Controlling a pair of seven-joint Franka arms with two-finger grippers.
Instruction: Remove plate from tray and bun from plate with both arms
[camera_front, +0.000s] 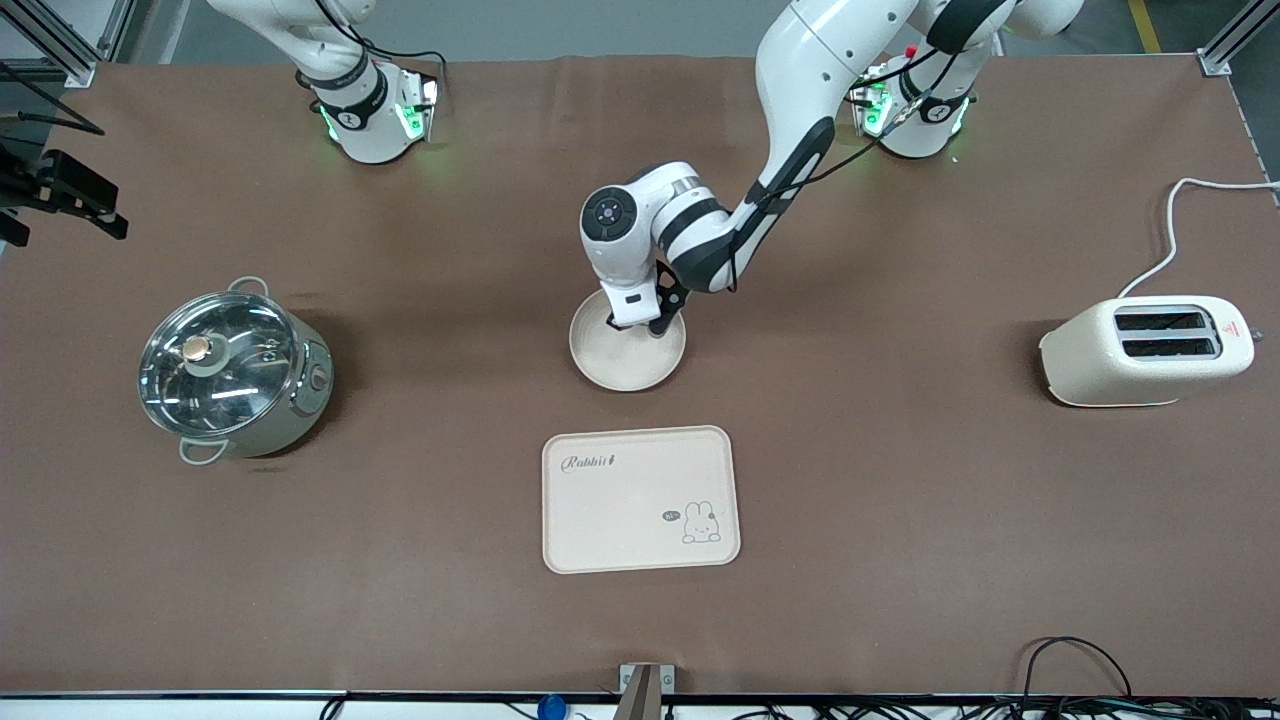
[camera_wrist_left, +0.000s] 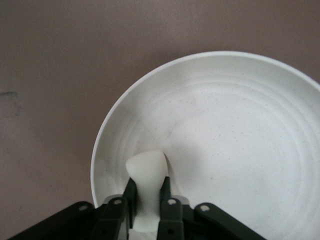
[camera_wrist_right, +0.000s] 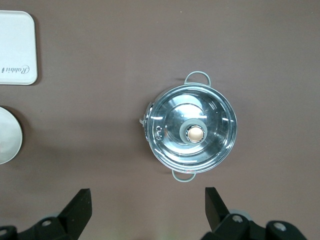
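The plate (camera_wrist_left: 235, 150) and bun (camera_wrist_left: 146, 172) are partly cut off.

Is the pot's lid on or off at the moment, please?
On. The glass lid sits flat on the pot, its knob centred; the open right gripper is above it.

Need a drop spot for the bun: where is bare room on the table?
The rabbit tray is bare, as is the cloth between tray and toaster, and between tray and lidded pot. It is crowded at the plate, where the left hand grips the bun.
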